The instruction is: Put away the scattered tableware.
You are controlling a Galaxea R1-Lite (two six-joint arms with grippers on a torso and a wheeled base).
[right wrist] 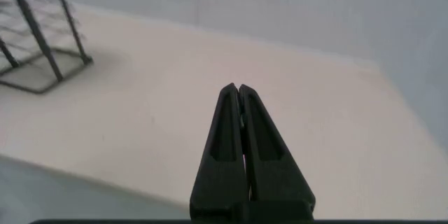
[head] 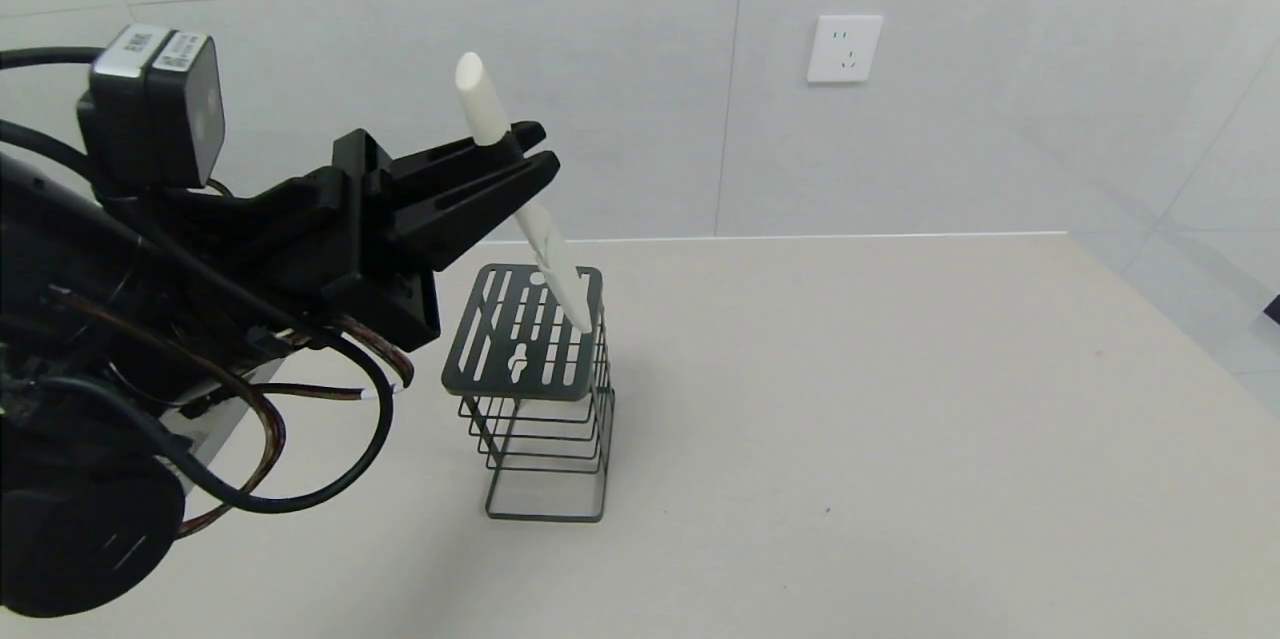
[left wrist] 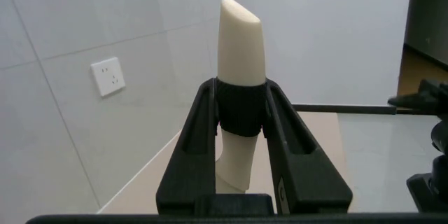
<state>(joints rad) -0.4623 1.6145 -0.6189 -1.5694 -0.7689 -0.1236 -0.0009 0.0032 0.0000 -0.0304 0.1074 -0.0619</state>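
Grips white utensil [head: 552, 254] in left gripper [head: 535, 147], fingers [head: 470, 189] clamped round its handle, butt tilted up, tip down at far corner of slotted top of black wire rack [head: 500, 349]; cannot tell whether touching. Holds right gripper [right wrist: 239, 91] pressed together above beige table [head: 850, 399], rack off to one side. Beyond, on wall, white socket [head: 844, 48].

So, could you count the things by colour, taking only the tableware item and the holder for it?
White: 1, the utensil held in the left pincer
Black: 1, the wire rack under its tip
Total: 2
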